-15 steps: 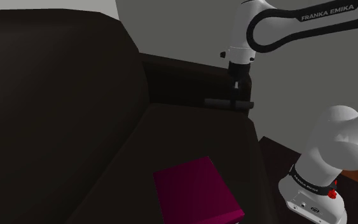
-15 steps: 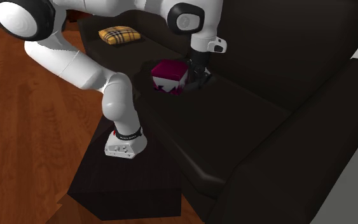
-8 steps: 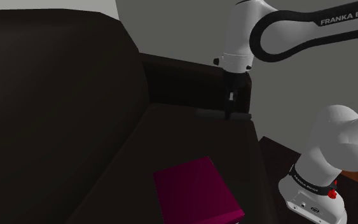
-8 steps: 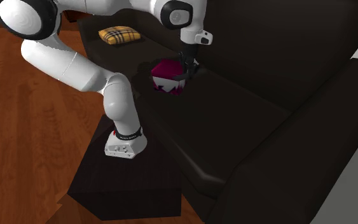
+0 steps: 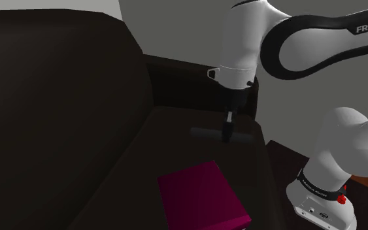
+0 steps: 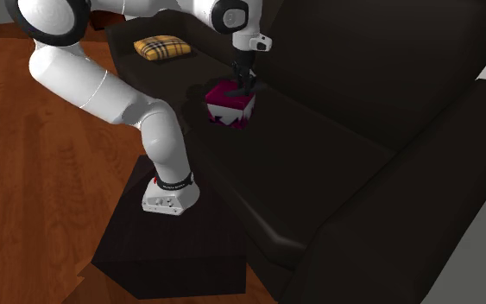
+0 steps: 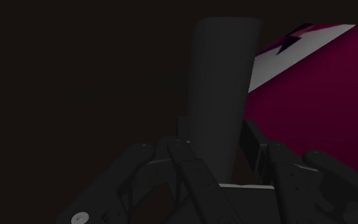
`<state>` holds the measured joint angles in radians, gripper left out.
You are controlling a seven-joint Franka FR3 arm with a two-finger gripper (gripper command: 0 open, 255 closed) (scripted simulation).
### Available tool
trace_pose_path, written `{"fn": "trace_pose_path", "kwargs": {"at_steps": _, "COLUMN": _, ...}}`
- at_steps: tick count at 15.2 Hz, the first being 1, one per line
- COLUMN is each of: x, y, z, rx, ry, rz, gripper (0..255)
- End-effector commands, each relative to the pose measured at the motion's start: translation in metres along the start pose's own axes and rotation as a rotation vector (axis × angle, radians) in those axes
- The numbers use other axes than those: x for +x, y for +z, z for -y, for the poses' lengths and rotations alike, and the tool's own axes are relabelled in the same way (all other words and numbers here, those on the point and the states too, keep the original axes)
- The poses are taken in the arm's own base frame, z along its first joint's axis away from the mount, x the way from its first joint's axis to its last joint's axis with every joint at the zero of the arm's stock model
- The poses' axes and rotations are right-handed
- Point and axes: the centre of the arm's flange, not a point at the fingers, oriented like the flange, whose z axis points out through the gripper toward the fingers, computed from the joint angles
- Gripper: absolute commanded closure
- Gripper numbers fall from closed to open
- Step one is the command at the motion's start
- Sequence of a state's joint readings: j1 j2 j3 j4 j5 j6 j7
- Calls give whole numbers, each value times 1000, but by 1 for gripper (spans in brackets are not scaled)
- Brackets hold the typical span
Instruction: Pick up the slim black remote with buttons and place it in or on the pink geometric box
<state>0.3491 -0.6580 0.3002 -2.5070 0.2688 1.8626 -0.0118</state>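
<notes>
Grasp check: gripper [image 5: 227, 135] pinches remote [image 5: 203, 132] near mid-length, long axis level, crosswise to the jaws. Pink box [image 5: 202, 196] lies lower, toward the shoulder camera — not yet beneath

At the shoulder view's lower middle, the pink box [image 5: 200, 196] runs off the bottom edge. The gripper [image 5: 227, 135] covers the middle of the dark remote [image 5: 205, 132], whose buttons cannot be made out.
</notes>
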Motion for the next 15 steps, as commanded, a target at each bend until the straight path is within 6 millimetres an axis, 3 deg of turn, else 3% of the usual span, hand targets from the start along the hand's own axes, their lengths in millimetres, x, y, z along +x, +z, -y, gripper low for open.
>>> {"fn": "trace_pose_path", "kwargs": {"at_steps": 1, "x": 4, "y": 3, "z": 27, "rx": 1, "ry": 2, "rz": 0, "gripper": 255}}
{"fn": "trace_pose_path", "kwargs": {"at_steps": 12, "x": 28, "y": 16, "z": 168, "rx": 1, "ry": 2, "rz": 0, "gripper": 255}}
{"fn": "trace_pose_path", "kwargs": {"at_steps": 15, "x": 28, "y": 32, "z": 167, "rx": 1, "ry": 2, "rz": 0, "gripper": 255}}
